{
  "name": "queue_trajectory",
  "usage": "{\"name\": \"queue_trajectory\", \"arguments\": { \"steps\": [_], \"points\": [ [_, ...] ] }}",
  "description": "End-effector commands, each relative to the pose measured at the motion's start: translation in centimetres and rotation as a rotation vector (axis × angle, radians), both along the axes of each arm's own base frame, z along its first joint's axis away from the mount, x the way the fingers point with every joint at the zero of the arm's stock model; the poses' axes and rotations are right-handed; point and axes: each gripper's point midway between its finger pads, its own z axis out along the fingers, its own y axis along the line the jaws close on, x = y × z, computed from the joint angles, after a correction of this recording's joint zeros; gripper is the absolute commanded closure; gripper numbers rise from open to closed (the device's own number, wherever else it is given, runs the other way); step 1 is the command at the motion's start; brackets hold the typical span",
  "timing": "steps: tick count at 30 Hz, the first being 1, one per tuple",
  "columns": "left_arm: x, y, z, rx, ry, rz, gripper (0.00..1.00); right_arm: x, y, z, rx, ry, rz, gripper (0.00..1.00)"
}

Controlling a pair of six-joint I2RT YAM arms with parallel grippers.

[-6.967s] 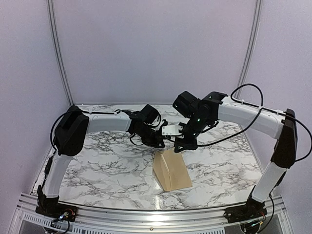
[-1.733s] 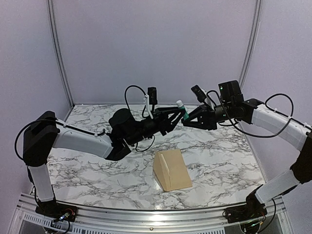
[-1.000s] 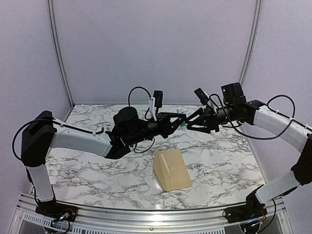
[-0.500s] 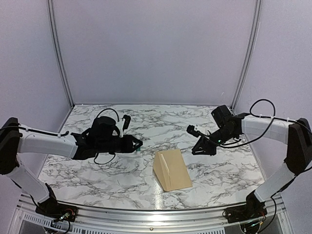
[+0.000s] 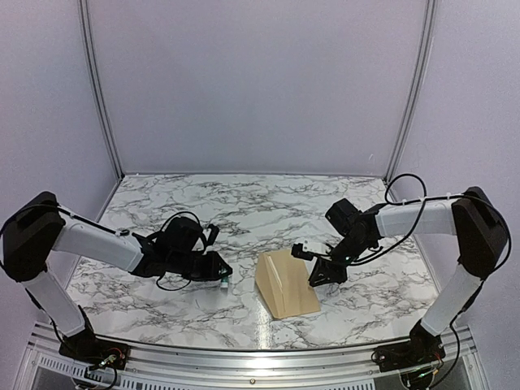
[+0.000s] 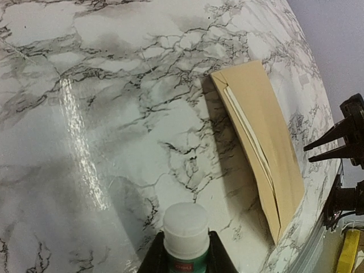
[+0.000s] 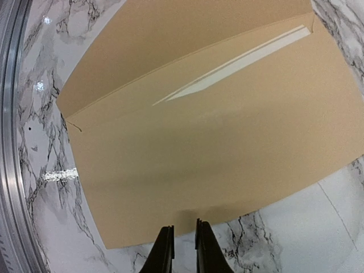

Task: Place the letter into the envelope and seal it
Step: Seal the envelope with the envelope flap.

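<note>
Sealing step: letter (image 7: 210, 81) inside envelope (image 7: 216, 153); left gripper (image 6: 186, 253) pinches glue stick (image 6: 186, 227); right gripper (image 7: 182, 242), nearly pressed together, should next steady it for gluing.

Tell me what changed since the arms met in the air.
Both arms came down and apart. The left gripper, still holding the glue stick, dropped low, left of the envelope. The right gripper drew away from the stick and lowered to the envelope's right edge. The envelope stayed.

Only a small red label (image 6: 183, 266) is seen on the green glue stick (image 6: 186, 239); its letters cannot be read.
</note>
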Motion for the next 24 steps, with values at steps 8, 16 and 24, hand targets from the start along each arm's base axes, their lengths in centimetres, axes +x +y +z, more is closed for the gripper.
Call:
{"name": "queue_trajectory", "arguments": {
  "steps": [8, 16, 24],
  "points": [
    [-0.8, -5.1, -1.4, -0.096, 0.084, -0.112, 1.00, -0.3, 0.9, -1.5, -0.014, 0.033, 0.026, 0.90],
    [-2.0, -9.5, -0.9, -0.181, 0.088, -0.177, 1.00, -0.8, 1.0, -2.2, -0.018, 0.074, 0.031, 0.90],
    [-2.1, -11.5, -0.3, -0.218, 0.086, -0.208, 1.00, -1.1, 0.9, -2.5, -0.020, 0.091, 0.034, 0.90]
  ]
}}
